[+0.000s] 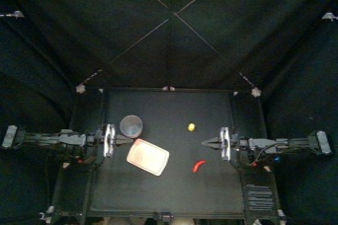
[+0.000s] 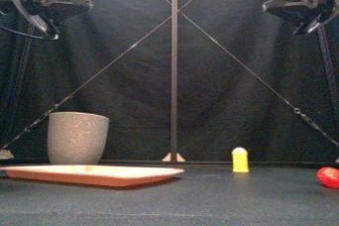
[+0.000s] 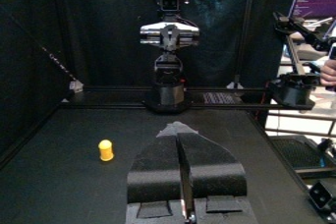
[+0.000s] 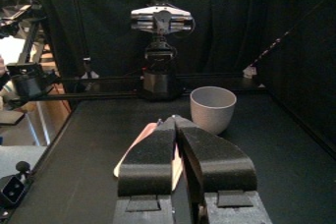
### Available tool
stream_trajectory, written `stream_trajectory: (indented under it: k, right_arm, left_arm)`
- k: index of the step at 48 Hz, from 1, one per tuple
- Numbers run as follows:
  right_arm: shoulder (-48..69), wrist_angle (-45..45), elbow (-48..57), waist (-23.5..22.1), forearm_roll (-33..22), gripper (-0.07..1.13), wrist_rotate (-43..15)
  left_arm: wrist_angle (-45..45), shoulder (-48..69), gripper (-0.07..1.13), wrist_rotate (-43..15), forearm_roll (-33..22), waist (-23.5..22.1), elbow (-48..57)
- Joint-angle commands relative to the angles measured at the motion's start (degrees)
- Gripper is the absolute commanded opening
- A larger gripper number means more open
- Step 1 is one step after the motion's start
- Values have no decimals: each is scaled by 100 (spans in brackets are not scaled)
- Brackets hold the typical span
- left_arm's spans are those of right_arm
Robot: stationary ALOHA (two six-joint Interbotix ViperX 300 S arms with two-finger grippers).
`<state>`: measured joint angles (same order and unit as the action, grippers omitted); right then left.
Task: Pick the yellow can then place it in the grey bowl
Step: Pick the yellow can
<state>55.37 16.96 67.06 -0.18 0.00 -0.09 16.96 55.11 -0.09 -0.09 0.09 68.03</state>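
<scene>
grey speckled cup (image 1: 130, 123): back-left of table (image 1: 185, 191)
small yellow can (image 1: 193, 127): on table (outside cup)
left gripper (image 3: 183, 136), right gripper (image 4: 176, 120): jaws together

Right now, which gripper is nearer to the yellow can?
Right. The right gripper hangs close to the yellow can, on its right and slightly frontward; the left gripper is farther off to its left, beyond the grey cup.

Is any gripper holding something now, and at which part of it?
Nothing is held. The left gripper and the right gripper are both shut and empty; the yellow can stands apart from both.
</scene>
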Motion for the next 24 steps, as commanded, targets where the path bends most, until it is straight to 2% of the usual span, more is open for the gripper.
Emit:
stream_trajectory:
  k: [1, 6, 18, 24]
  right_arm:
    - [-176, 9, 26, -158, -9, -1, 0]
    - [-439, 0, 105, -457, -9, -1, -35]
    - [-1239, 0, 79, -1204, 35, 0, -53]
    - [-1582, 0, 79, -1503, 132, 7, -53]
  left_arm:
    - [-9, -53, 2, 0, 9, 88, -132]
    - [-26, -53, -4, 0, 18, 158, -123]
    - [-79, -62, -4, 0, 0, 404, 35]
    - [-79, -53, -4, 9, -9, 527, 167]
